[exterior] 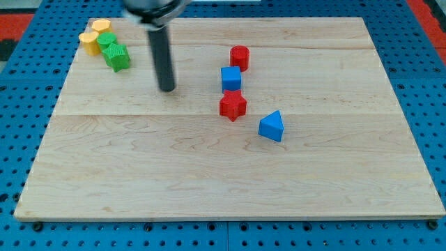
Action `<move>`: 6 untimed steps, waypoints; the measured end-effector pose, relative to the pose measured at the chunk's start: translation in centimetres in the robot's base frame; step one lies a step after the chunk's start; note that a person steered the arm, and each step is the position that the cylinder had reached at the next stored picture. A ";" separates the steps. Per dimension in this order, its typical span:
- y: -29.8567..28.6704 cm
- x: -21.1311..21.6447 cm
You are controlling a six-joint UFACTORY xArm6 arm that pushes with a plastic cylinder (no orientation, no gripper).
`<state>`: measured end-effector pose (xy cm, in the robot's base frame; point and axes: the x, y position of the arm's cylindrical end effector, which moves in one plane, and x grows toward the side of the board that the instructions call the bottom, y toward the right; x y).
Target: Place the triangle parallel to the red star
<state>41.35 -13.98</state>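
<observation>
The red star [233, 105] lies near the middle of the bench [209, 174]. The blue triangle [272, 126] sits just beside the star, toward the view's lower right, apart from it. A blue cube [231, 78] touches the star's upper edge, and a red cylinder [240, 57] stands just above the cube. My tip [166, 89] is moving, well to the view's left of the star, touching no block. The end effector is a plain rod with nothing to spread or pinch. Two yellow blocks [95, 35] and two green blocks [113, 51] cluster far to the star's upper left.
</observation>
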 end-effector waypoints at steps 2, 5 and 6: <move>0.9 16.1; 30.3 6.6; 21.4 4.5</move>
<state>45.86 7.38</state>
